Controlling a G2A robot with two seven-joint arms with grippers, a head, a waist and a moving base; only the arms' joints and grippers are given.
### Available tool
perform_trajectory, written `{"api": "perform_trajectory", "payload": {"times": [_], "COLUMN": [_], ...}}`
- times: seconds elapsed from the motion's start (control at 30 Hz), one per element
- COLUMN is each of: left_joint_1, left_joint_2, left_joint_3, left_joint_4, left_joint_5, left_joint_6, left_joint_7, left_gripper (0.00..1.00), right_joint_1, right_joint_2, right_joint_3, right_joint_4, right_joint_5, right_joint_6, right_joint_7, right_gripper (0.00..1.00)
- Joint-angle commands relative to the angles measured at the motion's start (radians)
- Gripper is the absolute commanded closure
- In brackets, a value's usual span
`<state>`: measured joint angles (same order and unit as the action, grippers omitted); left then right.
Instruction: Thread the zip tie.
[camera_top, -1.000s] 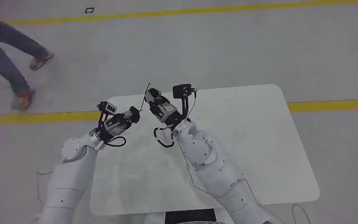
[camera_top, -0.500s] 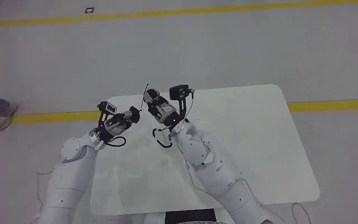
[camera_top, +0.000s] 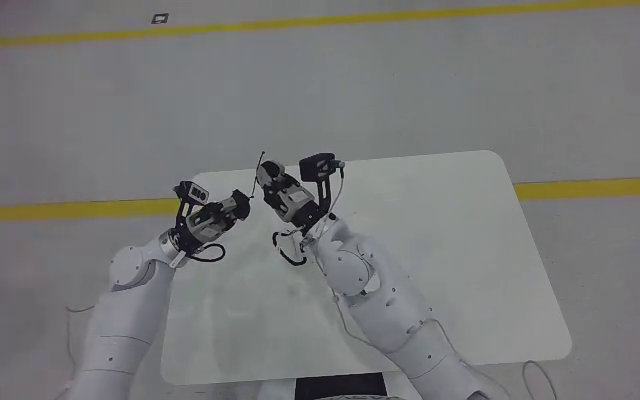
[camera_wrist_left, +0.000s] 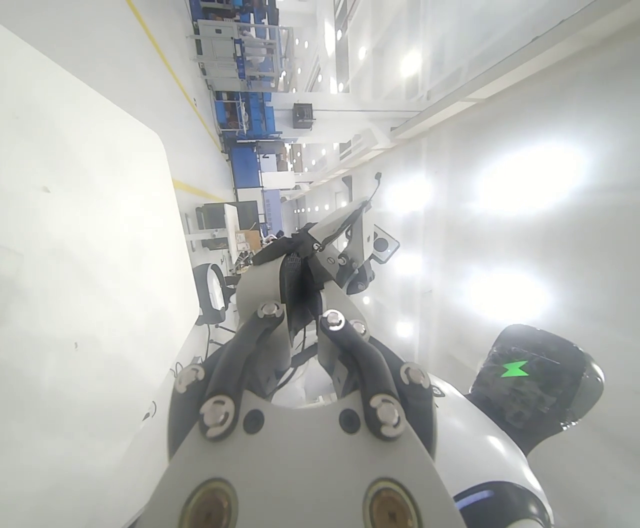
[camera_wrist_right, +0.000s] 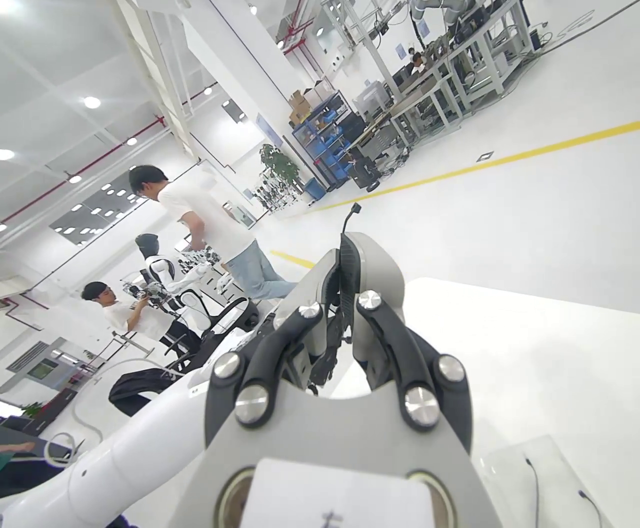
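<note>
A thin black zip tie (camera_top: 258, 174) is held up in the air over the table's far left corner. My right gripper (camera_top: 268, 180) is shut on it. In the right wrist view the tie's strip and small square head (camera_wrist_right: 354, 208) stick out past the closed fingertips (camera_wrist_right: 367, 260). My left gripper (camera_top: 243, 203) sits just left of the right one, shut at the tie's lower end. In the left wrist view its dark pads (camera_wrist_left: 292, 280) press together, with the right gripper (camera_wrist_left: 334, 235) and the tie's head (camera_wrist_left: 377, 176) right beyond them.
The white table (camera_top: 450, 260) with rounded corners lies below both arms, its left edge close to the left arm. Two loose black zip ties (camera_wrist_right: 534, 475) lie on a clear sheet on the table near the right arm. Yellow floor lines (camera_top: 570, 188) run behind.
My right gripper has shifted slightly left, toward the left gripper, tilting the tie's upper end with it. The left arm has stayed still.
</note>
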<state>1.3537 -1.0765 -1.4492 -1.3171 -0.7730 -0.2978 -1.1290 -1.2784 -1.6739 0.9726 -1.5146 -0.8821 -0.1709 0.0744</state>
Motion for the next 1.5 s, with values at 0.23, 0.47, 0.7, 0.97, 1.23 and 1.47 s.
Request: {"api": "perform_trajectory", "payload": {"times": [0.23,0.47,0.7,0.97,1.23,1.47], "left_joint_1": [0.000,0.000,0.000,0.000,0.000,0.000], "left_joint_2": [0.000,0.000,0.000,0.000,0.000,0.000], "left_joint_3": [0.000,0.000,0.000,0.000,0.000,0.000], "left_joint_4": [0.000,0.000,0.000,0.000,0.000,0.000], "left_joint_5": [0.000,0.000,0.000,0.000,0.000,0.000], "left_joint_6": [0.000,0.000,0.000,0.000,0.000,0.000], "left_joint_7": [0.000,0.000,0.000,0.000,0.000,0.000], "left_gripper": [1.00,1.00,1.00,1.00,1.00,1.00], "right_joint_1": [0.004,0.007,0.010,0.012,0.014,0.019], "right_joint_2": [0.005,0.008,0.012,0.015,0.019,0.020], "right_joint_3": [-0.006,-0.010,-0.014,-0.018,-0.019,-0.026], "right_joint_4": [0.007,0.010,0.011,0.013,0.008,0.012], "right_joint_5": [-0.006,-0.003,0.000,-0.002,0.002,0.006], "right_joint_6": [0.009,0.016,0.022,0.029,0.033,0.035], "right_joint_7": [-0.009,-0.008,-0.010,-0.011,-0.022,-0.025], "right_gripper": [1.00,1.00,1.00,1.00,1.00,1.00]}}
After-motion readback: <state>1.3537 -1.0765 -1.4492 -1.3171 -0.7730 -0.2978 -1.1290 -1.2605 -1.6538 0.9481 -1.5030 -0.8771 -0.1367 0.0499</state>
